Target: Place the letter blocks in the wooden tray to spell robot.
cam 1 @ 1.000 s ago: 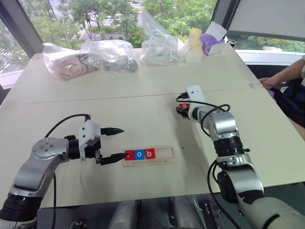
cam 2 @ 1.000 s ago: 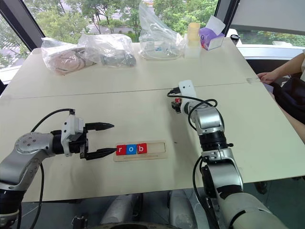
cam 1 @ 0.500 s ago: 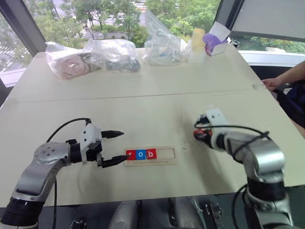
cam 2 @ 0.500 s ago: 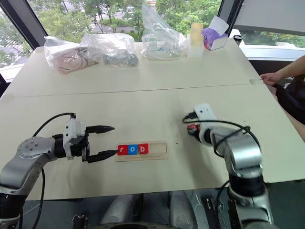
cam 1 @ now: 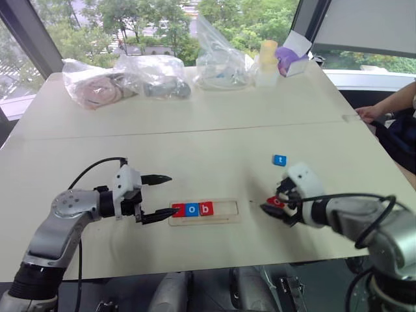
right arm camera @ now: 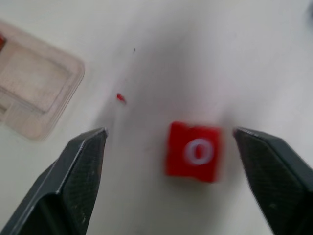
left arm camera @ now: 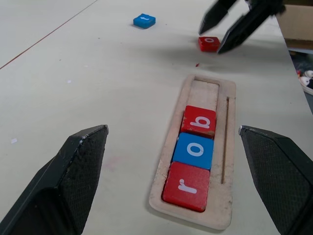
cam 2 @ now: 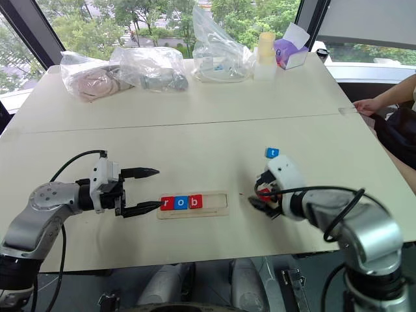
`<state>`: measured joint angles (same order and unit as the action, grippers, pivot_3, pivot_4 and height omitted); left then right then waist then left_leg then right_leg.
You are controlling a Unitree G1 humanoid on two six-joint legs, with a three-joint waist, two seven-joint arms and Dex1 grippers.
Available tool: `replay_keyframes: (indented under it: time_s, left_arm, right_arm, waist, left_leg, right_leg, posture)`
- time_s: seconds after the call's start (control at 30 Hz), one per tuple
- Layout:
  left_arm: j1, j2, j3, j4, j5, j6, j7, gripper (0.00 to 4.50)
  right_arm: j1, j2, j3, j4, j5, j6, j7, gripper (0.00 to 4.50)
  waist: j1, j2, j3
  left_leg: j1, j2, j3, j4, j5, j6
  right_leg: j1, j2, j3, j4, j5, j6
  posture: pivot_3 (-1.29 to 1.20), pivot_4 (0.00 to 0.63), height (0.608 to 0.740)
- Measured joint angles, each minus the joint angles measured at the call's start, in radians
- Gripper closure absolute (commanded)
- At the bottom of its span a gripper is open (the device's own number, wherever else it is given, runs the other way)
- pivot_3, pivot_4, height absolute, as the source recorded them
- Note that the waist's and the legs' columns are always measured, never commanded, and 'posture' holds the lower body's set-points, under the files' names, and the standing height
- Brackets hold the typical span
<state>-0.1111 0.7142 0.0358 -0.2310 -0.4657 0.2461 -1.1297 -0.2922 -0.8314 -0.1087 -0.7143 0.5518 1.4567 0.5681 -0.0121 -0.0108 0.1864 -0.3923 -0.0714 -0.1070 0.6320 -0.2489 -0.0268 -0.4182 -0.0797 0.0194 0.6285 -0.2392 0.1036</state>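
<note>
Here, three letter blocks sit in the tray — two more wait on the bench.

The left gripper (cam 1: 158,197) has its jaws wide, one tip by the wooden tray (cam 1: 222,221), which holds red r (left arm camera: 186,186), blue o (left arm camera: 195,150), red b (left arm camera: 199,122). Right of it, the right gripper (right arm camera: 171,186) has wide jaws around the red o block (right arm camera: 194,152), not touching. The blue t block (cam 1: 279,160) lies beyond.

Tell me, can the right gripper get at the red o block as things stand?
Probably yes. The right gripper hangs open directly over the red o block, which lies free on the table with nothing between its fingers and the block.
</note>
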Motion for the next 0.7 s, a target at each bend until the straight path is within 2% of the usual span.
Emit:
replay_keyframes:
  time_s: [0.07, 0.13, 0.27, 0.47, 0.7]
  left_arm:
    - [-0.001, -0.001, -0.003, 0.006, 0.001, 0.000, 0.001, 0.00]
    - [-0.005, -0.003, -0.003, 0.013, 0.004, 0.000, 0.003, 0.00]
    - [0.007, -0.005, -0.001, 0.002, 0.005, 0.000, 0.022, 0.00]
    - [0.056, -0.005, 0.017, -0.042, 0.004, 0.002, 0.047, 0.00]
    - [0.078, -0.005, 0.026, -0.069, 0.001, 0.004, 0.070, 0.00]
  right_arm:
    - [0.017, -0.138, 0.057, 0.078, -0.021, -0.240, 0.183, 0.54]
    - [0.045, -0.210, 0.108, 0.159, -0.069, -0.469, 0.337, 0.54]
    - [0.036, -0.255, 0.226, 0.419, -0.178, -0.880, 0.627, 0.54]
    - [-0.097, -0.206, 0.366, 0.735, -0.364, -1.232, 0.784, 0.54]
    - [-0.211, -0.125, 0.409, 0.939, -0.444, -1.404, 0.866, 0.54]
  waist:
    - [0.001, -0.001, 0.000]
    - [0.000, -0.001, 0.000]
    - [-0.006, -0.001, 0.001]
    - [-0.003, -0.001, 0.001]
    - [-0.002, -0.001, 0.001]
  left_leg:
    - [0.000, 0.000, -0.001, 0.000, -0.001, 0.001]
    - [0.000, 0.000, 0.000, 0.000, -0.001, 0.002]
    - [0.001, -0.001, 0.002, 0.001, -0.002, 0.003]
    - [0.002, 0.000, 0.001, 0.001, -0.001, 0.002]
    - [0.002, 0.000, 0.001, 0.001, -0.001, 0.002]
  right_leg:
    - [0.001, 0.000, -0.002, -0.001, -0.001, 0.002]
    - [0.002, -0.001, -0.001, -0.001, -0.001, 0.003]
    - [0.002, -0.002, 0.000, -0.002, -0.001, 0.003]
    - [0.002, -0.001, 0.001, 0.000, -0.001, 0.002]
    - [0.002, -0.002, 0.002, 0.000, -0.001, 0.002]
  posture:
    - [0.00, 0.150, 0.740]
    - [0.00, 0.150, 0.740]
    - [0.00, 0.150, 0.740]
    - [0.00, 0.150, 0.740]
    - [0.00, 0.150, 0.740]
